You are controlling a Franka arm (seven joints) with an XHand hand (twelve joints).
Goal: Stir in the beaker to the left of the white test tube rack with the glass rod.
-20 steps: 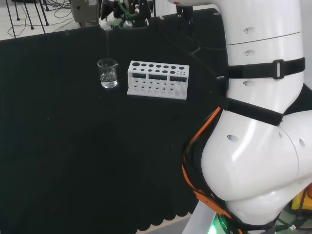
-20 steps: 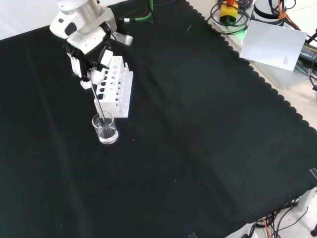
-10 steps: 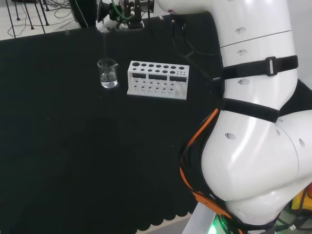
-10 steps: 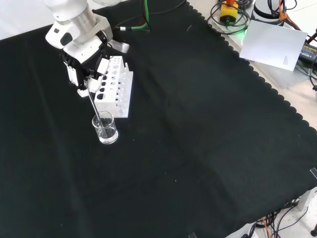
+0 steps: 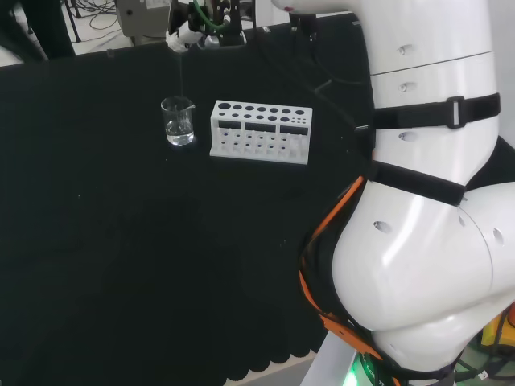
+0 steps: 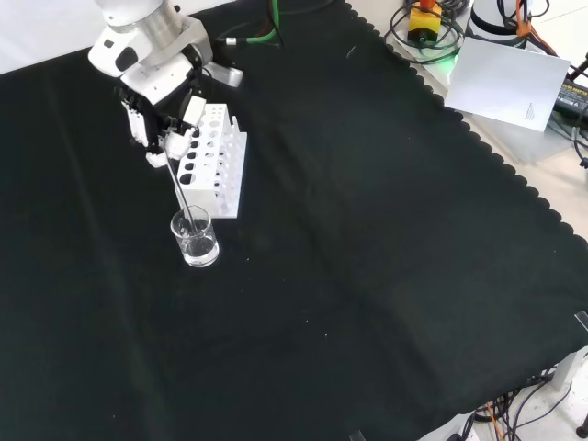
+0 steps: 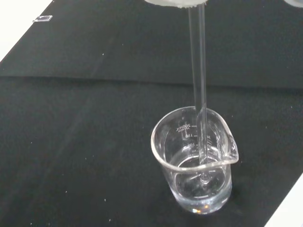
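The hand (image 6: 158, 119) gripped the glass rod (image 7: 199, 94) above the beaker (image 7: 195, 161). The rod ran nearly upright, its tip inside the beaker, beside the rack (image 6: 211, 158)

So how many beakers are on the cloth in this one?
1. The beaker stands just below the white test tube rack in the front view, left of it in the head view, with the glass rod held by the hand dipped into it. No other glassware is visible.

We count one beaker (image 6: 195, 240) below the hand (image 6: 158, 129), one glass rod (image 7: 197, 90) in it, and one white test tube rack (image 6: 212, 160) beside it.
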